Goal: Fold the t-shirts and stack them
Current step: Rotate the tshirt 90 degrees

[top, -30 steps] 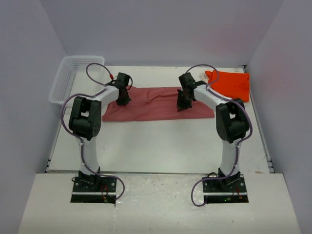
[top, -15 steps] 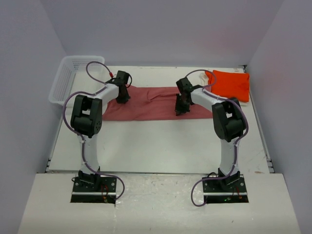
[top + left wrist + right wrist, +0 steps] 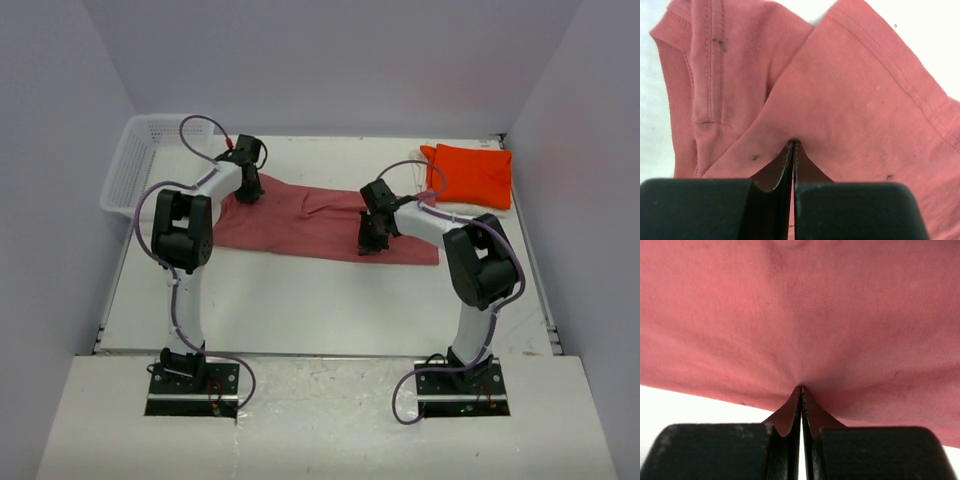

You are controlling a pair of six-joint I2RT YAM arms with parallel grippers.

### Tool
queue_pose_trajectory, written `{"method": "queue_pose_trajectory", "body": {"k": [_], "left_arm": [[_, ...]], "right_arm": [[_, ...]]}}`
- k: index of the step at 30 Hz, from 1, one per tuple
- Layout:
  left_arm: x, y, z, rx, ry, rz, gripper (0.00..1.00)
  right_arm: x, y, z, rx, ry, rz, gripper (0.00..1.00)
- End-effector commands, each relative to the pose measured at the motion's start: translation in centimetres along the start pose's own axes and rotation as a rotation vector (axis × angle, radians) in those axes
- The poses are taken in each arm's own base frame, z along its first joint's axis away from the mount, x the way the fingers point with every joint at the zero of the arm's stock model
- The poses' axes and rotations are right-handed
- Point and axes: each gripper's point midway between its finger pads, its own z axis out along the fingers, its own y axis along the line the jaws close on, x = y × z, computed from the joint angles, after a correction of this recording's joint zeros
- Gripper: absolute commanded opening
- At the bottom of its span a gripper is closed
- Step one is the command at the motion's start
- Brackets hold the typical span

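Across the middle of the counter [image 3: 320, 300] the rose-red t-shirt [image 3: 310, 225] is lying as a long flat band. Its near edge is being pinched by the jaws of the right arm [image 3: 440, 225], which are pressed together on a small raised peak of cloth. Farther back, at the band's left end beside a sleeve, a second peak is being pinched in the same way by the tightly closed jaws of the left arm [image 3: 215, 185]. A fold of this shirt is judged to be in hand, with its stacking not yet done. For the next move, the right pinch is being called on to swing its end toward the front while the left stays near the back, so that the cloth is turned flat on the counter. At the far right the orange t-shirt [image 3: 470, 172] is lying folded on something white, and at the far left the mesh basket [image 3: 135, 165] is standing.
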Motion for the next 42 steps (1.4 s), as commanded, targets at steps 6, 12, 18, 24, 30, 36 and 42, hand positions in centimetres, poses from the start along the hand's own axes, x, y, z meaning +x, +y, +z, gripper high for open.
{"method": "queue_pose_trajectory", "body": {"k": [6, 12, 18, 24, 30, 36, 42], "left_arm": [[-0.5, -2.4, 1.5, 0.125, 0.053, 0.098, 0.0], [-0.9, -4.0, 2.7, 0.183, 0.064, 0.113, 0.0], [-2.4, -8.3, 3.1, 0.374, 0.074, 0.126, 0.0], [-3.4, -12.6, 3.4, 0.586, 0.074, 0.142, 0.0], [-5.1, -15.0, 2.4, 0.758, 0.018, 0.168, 0.0], [-8.9, -14.9, -0.2, 0.782, -0.105, 0.184, 0.0], [-13.6, -15.6, -8.9, 0.862, -0.255, 0.188, 0.0]], "right_arm": [[7.2, -1.8, -0.9, 0.073, 0.119, -0.008, 0.0], [9.9, -0.9, -1.0, 0.059, 0.138, -0.044, 0.0], [12.0, 1.3, -0.1, 0.05, 0.178, -0.117, 0.0], [12.6, 5.6, 0.5, -0.02, 0.192, -0.226, 0.0], [10.5, 11.1, 0.1, -0.102, 0.155, -0.347, 0.0], [8.3, 15.0, -2.5, -0.181, 0.062, -0.452, 0.0], [2.8, 15.5, -10.3, -0.16, -0.214, -0.492, 0.0]]}}
